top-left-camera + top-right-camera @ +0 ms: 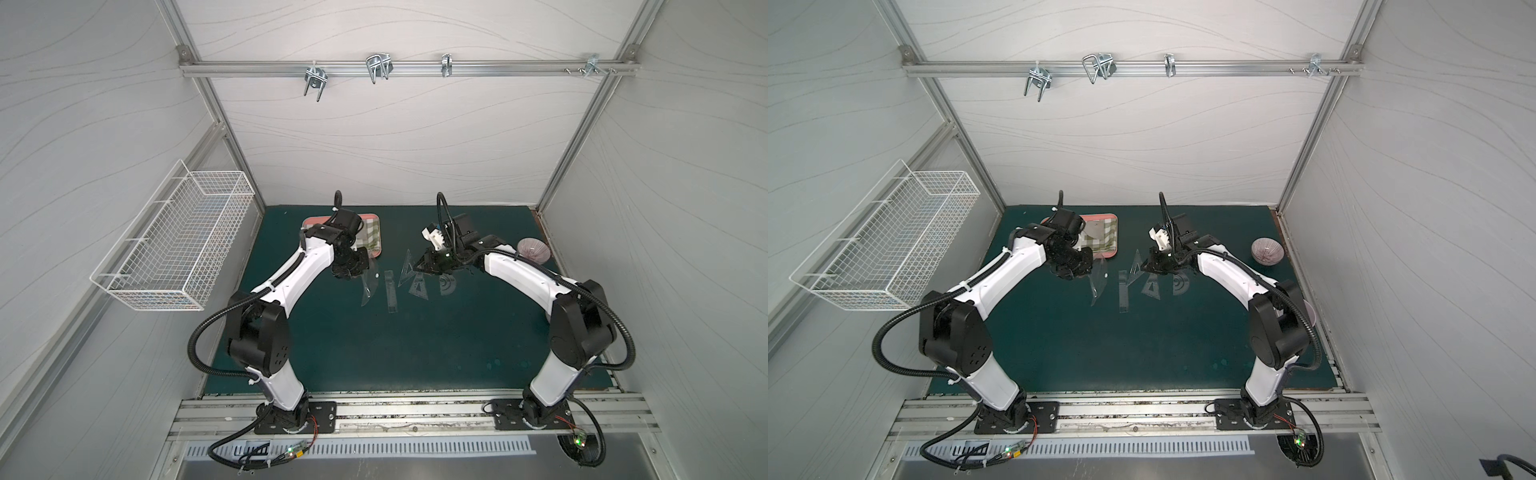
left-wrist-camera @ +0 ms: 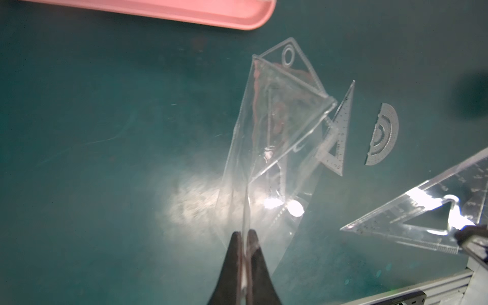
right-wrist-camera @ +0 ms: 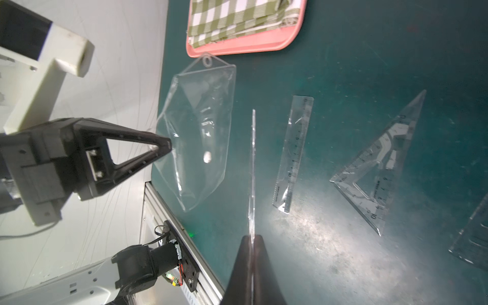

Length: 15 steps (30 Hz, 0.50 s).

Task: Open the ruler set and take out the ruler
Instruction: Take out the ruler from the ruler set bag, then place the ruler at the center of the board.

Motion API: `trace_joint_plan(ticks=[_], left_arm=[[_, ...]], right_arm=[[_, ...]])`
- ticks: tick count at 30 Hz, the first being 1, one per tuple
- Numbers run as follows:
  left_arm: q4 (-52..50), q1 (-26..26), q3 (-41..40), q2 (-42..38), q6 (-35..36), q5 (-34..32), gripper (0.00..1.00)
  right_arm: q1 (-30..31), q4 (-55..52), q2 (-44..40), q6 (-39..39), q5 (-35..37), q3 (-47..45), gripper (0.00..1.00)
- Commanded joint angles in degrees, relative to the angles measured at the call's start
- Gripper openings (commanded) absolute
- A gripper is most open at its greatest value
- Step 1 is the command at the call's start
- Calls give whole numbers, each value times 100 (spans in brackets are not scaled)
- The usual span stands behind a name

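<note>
We judged the ruler (image 3: 294, 153) already out.
Our left tool (image 2: 244, 233) clamped the ruler set (image 2: 272, 126), our right tool (image 3: 253, 237) a set square (image 2: 383, 223).

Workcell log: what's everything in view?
mat: 1, dark green, tabletop
plastic pouch: 1, clear, held over mat
straight ruler: 1, clear, on mat
triangular set squares: 2, clear, one lying, one held
semicircular protractor: 1, clear, on mat
plastic tray: 1, pink, far side, holding checked cloth
bowl: 1, pinkish, far right
wire basket: 1, white, left wall
metal hooks: 4, silver, back rail
left gripper: 1, black, shut on pouch
right gripper: 1, black, shut on set square
</note>
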Motion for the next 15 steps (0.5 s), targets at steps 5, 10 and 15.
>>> trace_joint_plan(ticks=[5, 10, 15], left_arm=[[-550, 735, -280, -544, 376, -383, 0], [-396, 911, -645, -516, 426, -183, 0], [-564, 923, -625, -286, 548, -387, 0]], right_arm=[[269, -63, 683, -169, -396, 599, 0], [628, -14, 1391, -110, -485, 1189, 0], [899, 55, 2227, 26, -647, 1741, 0]])
